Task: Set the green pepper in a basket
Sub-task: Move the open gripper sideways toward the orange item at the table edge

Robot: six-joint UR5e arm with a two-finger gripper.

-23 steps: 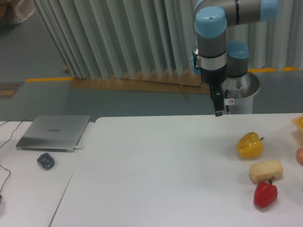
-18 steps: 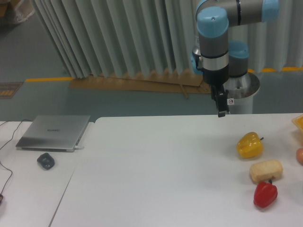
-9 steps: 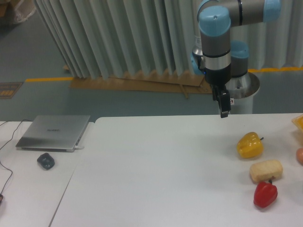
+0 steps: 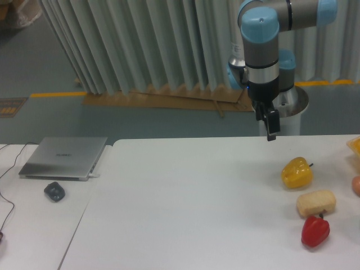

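The green pepper is out of view, and no basket shows clearly. My gripper [image 4: 271,128] hangs from the arm above the table's far edge, right of centre. It points down and is seen edge-on as one dark bar, so the gap between its fingers is hidden. Nothing shows in it. It is up and to the left of a yellow pepper [image 4: 296,172].
On the right of the white table [image 4: 191,202] lie the yellow pepper, a bread roll [image 4: 316,203] and a red pepper [image 4: 315,231]. An orange-yellow object [image 4: 355,145] and a round peach-coloured one [image 4: 356,184] are cut off at the right edge. A laptop [image 4: 63,157] and mouse [image 4: 54,191] sit at the left.
The arm has drifted steadily to the right along the table's far edge, with the gripper at the same height. The objects on the table have not moved.
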